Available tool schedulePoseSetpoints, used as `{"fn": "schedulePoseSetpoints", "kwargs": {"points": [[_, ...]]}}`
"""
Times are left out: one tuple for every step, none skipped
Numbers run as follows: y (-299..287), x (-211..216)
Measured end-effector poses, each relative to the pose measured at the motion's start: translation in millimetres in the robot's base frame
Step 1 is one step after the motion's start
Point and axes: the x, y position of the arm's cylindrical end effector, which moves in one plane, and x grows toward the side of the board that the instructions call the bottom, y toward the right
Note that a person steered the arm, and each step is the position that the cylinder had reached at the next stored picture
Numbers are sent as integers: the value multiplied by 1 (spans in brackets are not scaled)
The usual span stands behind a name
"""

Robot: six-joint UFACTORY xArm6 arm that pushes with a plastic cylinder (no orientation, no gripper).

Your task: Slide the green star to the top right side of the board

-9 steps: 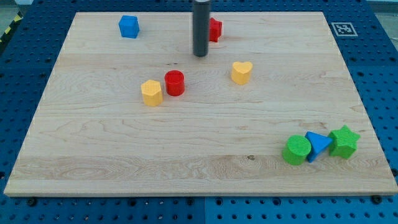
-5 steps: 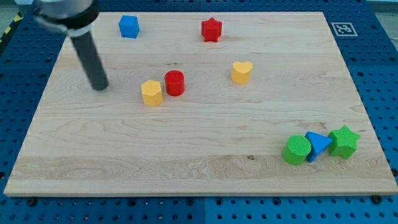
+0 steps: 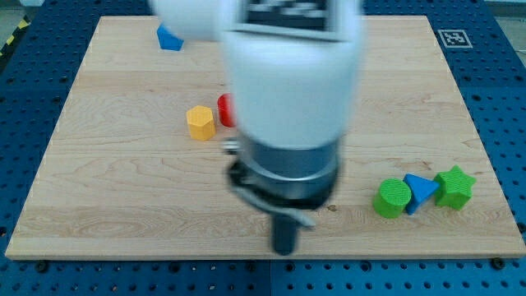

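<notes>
- At the view's top left you see the blue block (image 3: 168, 39), only partly showing beside the blurred white arm body; its shape cannot be made out.
- Further right, in the upper middle of the board (image 3: 99, 181), you have the yellow block (image 3: 200, 122), a faceted piece, and just beside it on its right the red block (image 3: 224, 109), mostly hidden behind the arm.
- Your arm (image 3: 288, 107) fills the middle of the view, white above and dark below, and it is blurred.
- My tip (image 3: 284, 251) sits at the board's bottom edge, a little right of centre, touching no block. It is a bare rod, so you have nothing that opens or closes there and nothing is held.
- To the right of the tip, apart from it, you find the green cylinder (image 3: 393, 197), then the blue triangle (image 3: 421, 190) touching it.
- The green star (image 3: 454, 187) is last in that row, just beside the triangle, in the board's lower right, well away from the top right corner.
- Off the board at the view's top right you can see a small printed marker (image 3: 452, 38).
</notes>
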Motion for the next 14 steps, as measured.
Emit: {"fn": "schedulePoseSetpoints", "kwargs": {"points": [[67, 0], [93, -1], [139, -3], [163, -3], [193, -7], [212, -21], [192, -66], [159, -108], [160, -94], [154, -60], [128, -72], [111, -126], [111, -180], [111, -185]]}}
